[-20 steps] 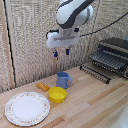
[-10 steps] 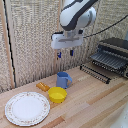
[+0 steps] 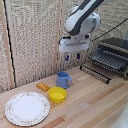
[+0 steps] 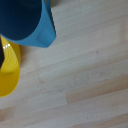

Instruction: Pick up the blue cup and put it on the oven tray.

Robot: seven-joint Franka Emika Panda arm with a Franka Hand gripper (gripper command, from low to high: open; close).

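The blue cup (image 3: 63,79) stands upright on the wooden table, its handle toward the exterior view's right, just behind the yellow bowl. My gripper (image 3: 72,57) hangs in the air above and slightly to the exterior view's right of the cup, open, with blue-tipped fingers (image 3: 66,58) apart and nothing between them. The oven tray (image 3: 107,58), a dark wire rack, sticks out of the toaster oven at the exterior view's right. In the wrist view the blue cup (image 4: 27,22) fills one corner; a dark bit of one gripper finger shows at the left edge there.
A yellow bowl (image 3: 57,94) sits in front of the cup, also seen as yellow bowl (image 4: 9,70) in the wrist view. An orange piece (image 3: 43,86) lies beside it. A round white patterned plate (image 3: 26,107) rests at the exterior view's left. A woven screen backs the table.
The gripper has shifted a little toward the exterior view's right and slightly lower. Cup, bowl and plate have not moved.
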